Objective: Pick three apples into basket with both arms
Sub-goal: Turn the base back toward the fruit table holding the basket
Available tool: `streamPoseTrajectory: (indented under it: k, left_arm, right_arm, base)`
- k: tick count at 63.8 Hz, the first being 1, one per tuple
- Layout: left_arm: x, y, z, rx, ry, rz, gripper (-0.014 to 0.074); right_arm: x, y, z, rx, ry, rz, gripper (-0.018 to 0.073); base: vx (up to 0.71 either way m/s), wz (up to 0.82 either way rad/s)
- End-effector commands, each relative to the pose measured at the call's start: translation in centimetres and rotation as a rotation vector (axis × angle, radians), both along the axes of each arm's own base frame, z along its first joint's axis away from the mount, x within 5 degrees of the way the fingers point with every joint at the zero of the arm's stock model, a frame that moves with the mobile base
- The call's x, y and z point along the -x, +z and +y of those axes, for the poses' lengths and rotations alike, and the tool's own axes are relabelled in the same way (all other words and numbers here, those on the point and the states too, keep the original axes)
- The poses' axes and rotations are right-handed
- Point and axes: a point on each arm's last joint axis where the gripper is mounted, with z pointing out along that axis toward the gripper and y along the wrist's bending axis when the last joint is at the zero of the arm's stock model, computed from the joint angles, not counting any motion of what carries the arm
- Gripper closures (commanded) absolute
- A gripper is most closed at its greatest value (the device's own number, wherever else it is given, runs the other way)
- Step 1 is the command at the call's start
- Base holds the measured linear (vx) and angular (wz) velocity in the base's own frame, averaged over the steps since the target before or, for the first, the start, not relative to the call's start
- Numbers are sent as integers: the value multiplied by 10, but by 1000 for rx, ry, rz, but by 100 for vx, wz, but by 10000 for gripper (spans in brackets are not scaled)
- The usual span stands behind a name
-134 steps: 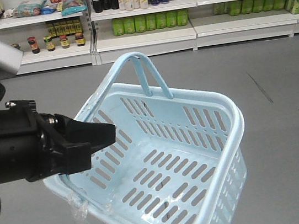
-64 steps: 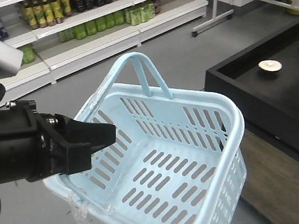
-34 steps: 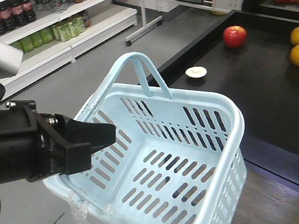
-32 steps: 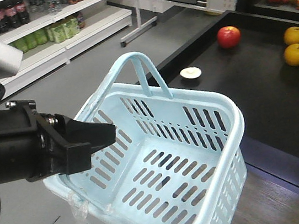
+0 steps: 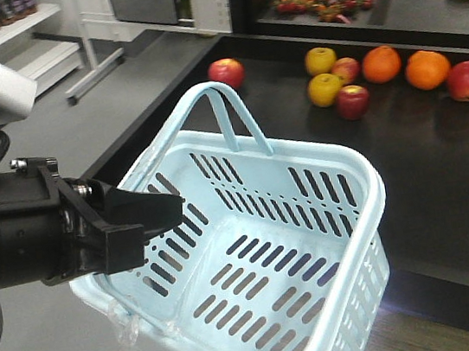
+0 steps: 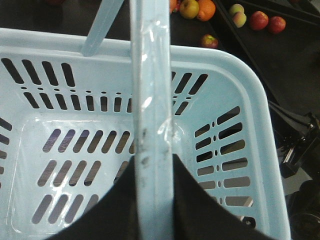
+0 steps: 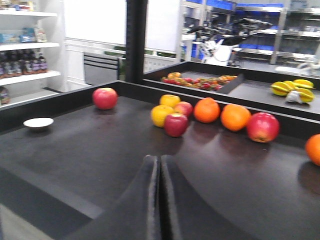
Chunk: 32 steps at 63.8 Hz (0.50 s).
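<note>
Bright even indoor light, glare streaks on basket [image 6: 150, 107] rim, soft blur in right wrist view

The counter [image 7: 90, 150] is black, with a raised rim along its back side. At its left lies a small white dish [image 7: 38, 122], well apart from the fruit. The left apple [image 7: 105, 98], red, lies alone near the back rim. Further right is a group. A back yellow apple [image 7: 170, 100] and a front yellow apple [image 7: 161, 115] lie close together. The dark red middle apple [image 7: 176, 124] touches the front yellow one, with a paler apple [image 7: 184, 108] just behind it. Then come a first orange [image 7: 206, 110] and a second orange [image 7: 235, 117], side by side. The right apple [image 7: 262, 127] lies just beside the second. A third orange [image 7: 314, 149] is cut off by the picture edge.
</note>
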Motion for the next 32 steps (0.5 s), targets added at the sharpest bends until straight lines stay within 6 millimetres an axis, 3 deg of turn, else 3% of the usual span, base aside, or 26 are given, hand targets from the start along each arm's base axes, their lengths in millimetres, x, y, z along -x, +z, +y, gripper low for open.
streamPoseTrajectory:
  k: [1, 15, 32]
  left_arm:
    - [3, 21, 2, 107, 36, -62, 604]
    - [3, 21, 2, 107, 36, -62, 604]
    - [3, 21, 2, 107, 36, -62, 604]
  right_arm:
    - [0, 2, 0, 14, 1, -66, 561]
    - [0, 2, 0, 14, 1, -66, 561]
    - [0, 2, 0, 14, 1, -66, 561]
  base:
    - [10, -46]
    - [7, -32]
    - [3, -10]
